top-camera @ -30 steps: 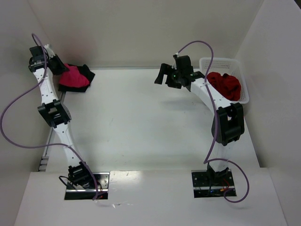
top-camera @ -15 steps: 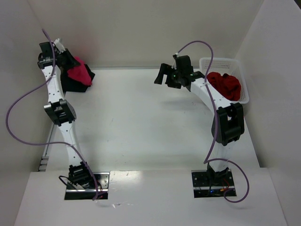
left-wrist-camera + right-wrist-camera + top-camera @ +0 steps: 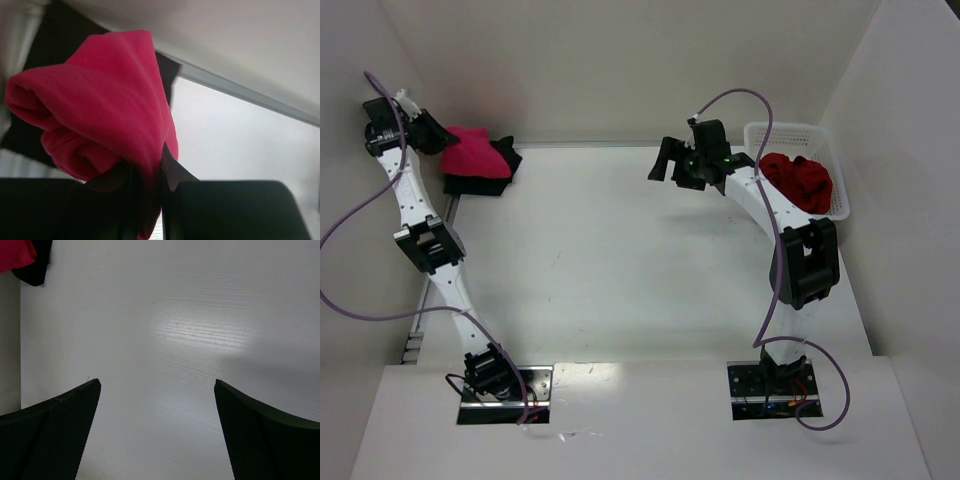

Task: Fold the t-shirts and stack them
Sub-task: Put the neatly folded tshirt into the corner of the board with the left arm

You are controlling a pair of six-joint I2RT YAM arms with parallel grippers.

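Across the white table point(image 3: 640, 250) both arms are reaching toward the far side. The left arm point(image 3: 425, 245) stretches to the far-left corner and the right arm point(image 3: 800, 255) bends in from the right toward the middle of the far edge. At far right a white lattice basket point(image 3: 785, 127) sits against the side wall, with a heap of dark red t-shirts point(image 3: 800, 180) bunched inside it, unfolded. In the far-left corner, near the back wall, the crimson-pink t-shirt point(image 3: 470, 155) is on top of the black t-shirt point(image 3: 508, 160), and black shows past its right side and along its near edge. The left gripper point(image 3: 438, 138) is at the pink shirt's left end, jaws nearly closed and pinching a fold of it. The left wrist view shows this plainly: pink cloth point(image 3: 100, 115) runs down into the narrow slot at the gripper point(image 3: 147, 165) and bulges out above in a rolled bundle, with the black shirt point(image 3: 50, 40) behind it. The bundle looks raised at the pinched end, but I can't tell whether the rest has lifted off the black shirt or lies on it. The right gripper point(image 3: 662, 162) hangs over bare table, well apart from both piles and from the basket, jaws spread wide with nothing in them. Its wrist view shows both fingers point(image 3: 45, 435) far apart over white tabletop, and a scrap of pink point(image 3: 15, 252) and black point(image 3: 35, 270) cloth in the top-left corner.
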